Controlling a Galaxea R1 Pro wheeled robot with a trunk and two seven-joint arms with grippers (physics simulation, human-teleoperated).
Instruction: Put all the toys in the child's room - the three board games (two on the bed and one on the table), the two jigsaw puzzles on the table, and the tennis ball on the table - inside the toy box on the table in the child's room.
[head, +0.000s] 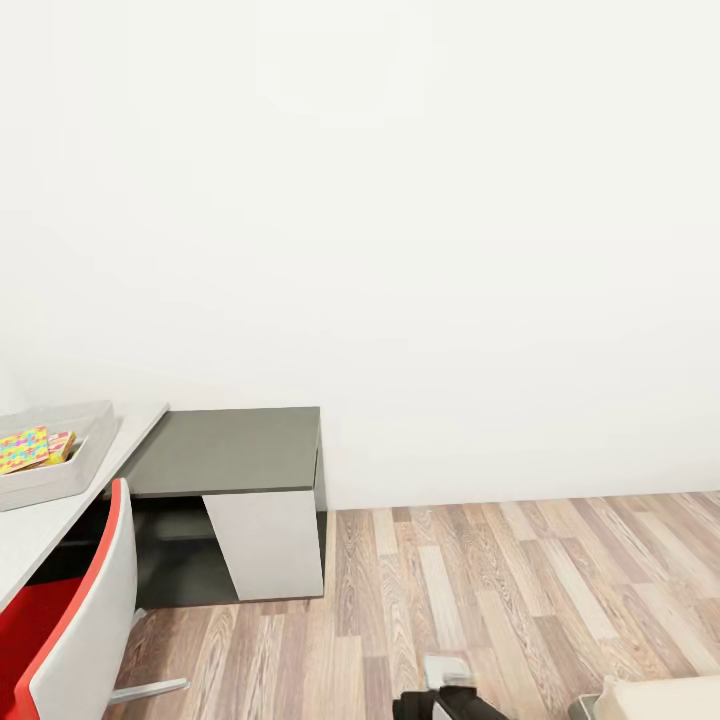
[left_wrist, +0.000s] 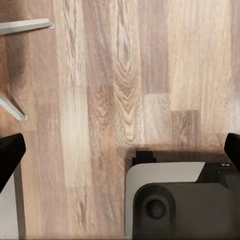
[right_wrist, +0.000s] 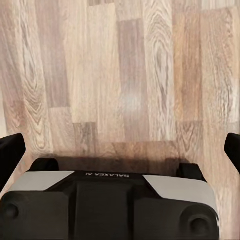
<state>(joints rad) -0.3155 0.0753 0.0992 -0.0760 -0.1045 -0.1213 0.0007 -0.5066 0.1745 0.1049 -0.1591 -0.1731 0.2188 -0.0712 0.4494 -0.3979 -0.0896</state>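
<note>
At far left: toy box (head: 60, 475) holds jigsaw puzzles (head: 35, 447) | both tools (left_wrist: 120, 150) (right_wrist: 120, 150) spread open, empty, well apart over floor (head: 520, 600)

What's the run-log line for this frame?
phase: in transit | toy box: on table, jigsaw puzzles inside | left gripper: open, empty | right gripper: open, empty

Robot body. Head view: a black arm segment (head: 450, 702) capped by a small pale grey block. Left wrist view: black fingertips (left_wrist: 10, 155) at both picture edges; white base shell (left_wrist: 150, 175) with a black housing bearing a round recess. Right wrist view: black base housing (right_wrist: 107, 200) with light grey panels and mirrored white "GALAXEA AI" lettering (right_wrist: 107, 174).
</note>
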